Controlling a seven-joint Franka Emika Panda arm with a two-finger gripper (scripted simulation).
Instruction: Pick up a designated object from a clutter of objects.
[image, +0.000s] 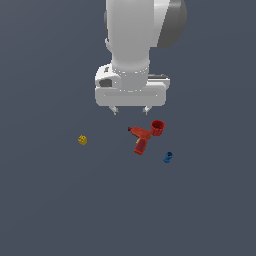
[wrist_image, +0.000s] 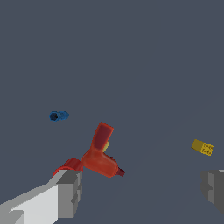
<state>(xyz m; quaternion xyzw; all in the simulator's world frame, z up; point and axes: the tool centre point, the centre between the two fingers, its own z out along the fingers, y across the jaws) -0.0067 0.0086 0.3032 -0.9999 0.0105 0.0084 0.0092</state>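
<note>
1. Jaws of the gripper (image: 131, 110) stand wide apart above the surface (image: 50, 210), holding nothing.
2. Yellow cube-like piece (image: 83, 140) lies alone toward the exterior view's left, well apart from the other things.
3. Red drill-shaped toy (image: 140, 140) touches the red cup (image: 158, 127); the small blue piece (image: 168, 157) lies near them.

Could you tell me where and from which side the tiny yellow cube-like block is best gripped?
I would grip the tiny yellow cube-like block across two opposite flat faces, coming straight down from above. It lies alone on the floor, well apart from the red drill-shaped toy, so nothing crowds either side. The open gripper would first need to shift toward the exterior view's left.
</note>
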